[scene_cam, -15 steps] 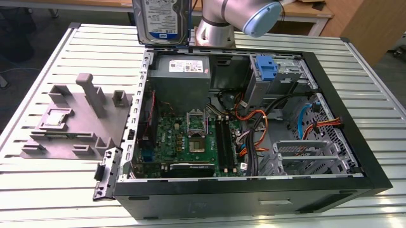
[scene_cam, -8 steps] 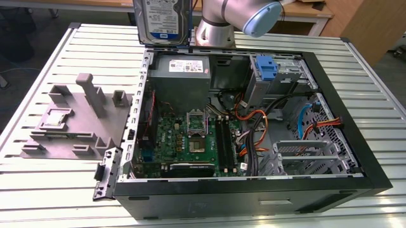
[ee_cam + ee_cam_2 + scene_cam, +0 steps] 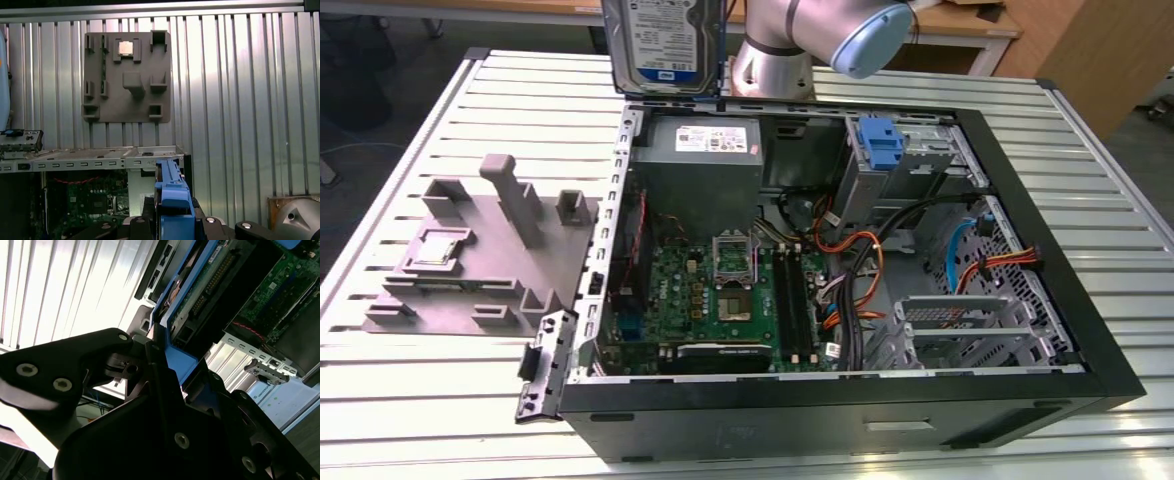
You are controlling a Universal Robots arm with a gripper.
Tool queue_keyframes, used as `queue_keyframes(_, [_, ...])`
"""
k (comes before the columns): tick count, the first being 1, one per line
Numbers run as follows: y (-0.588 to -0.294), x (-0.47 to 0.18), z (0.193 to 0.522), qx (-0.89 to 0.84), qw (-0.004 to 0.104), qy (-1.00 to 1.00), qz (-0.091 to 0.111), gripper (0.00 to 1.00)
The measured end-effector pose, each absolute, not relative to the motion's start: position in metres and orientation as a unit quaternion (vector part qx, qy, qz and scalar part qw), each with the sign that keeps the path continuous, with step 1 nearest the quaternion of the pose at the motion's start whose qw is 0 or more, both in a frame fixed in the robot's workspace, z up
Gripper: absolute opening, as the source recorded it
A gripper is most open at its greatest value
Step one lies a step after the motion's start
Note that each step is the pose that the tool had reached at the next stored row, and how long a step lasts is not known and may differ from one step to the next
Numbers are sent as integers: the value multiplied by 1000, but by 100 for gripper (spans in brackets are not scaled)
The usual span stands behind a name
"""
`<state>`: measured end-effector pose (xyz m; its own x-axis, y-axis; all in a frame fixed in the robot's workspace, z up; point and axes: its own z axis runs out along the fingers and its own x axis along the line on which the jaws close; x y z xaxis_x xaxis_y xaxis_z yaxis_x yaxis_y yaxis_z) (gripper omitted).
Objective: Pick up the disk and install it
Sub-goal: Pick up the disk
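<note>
Disk (image 3: 664,45) held upright above far edge of open computer case (image 3: 1107,330); end effector (image 3: 159,365) clamped on blue bracket (image 3: 172,195). Likely rigid, moderately heavy, shock-sensitive; grip bracket sides, not label.

1. One disk (image 3: 664,45), blue-framed.
2. One open computer case (image 3: 787,420).
3. One grey fixture plate (image 3: 467,285) on the worktop (image 3: 440,400).
4. One bare blue clip (image 3: 882,142) inside the case.
5. One grey metal box (image 3: 694,175) with white sticker.
6. One motherboard (image 3: 707,300).
7. One robot arm (image 3: 801,50).
</note>
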<state>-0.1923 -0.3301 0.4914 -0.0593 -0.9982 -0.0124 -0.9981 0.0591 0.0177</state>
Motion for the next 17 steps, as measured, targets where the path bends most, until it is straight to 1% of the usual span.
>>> queue_keyframes(17, [-330,-189,491,686,2,-728,-11,36])
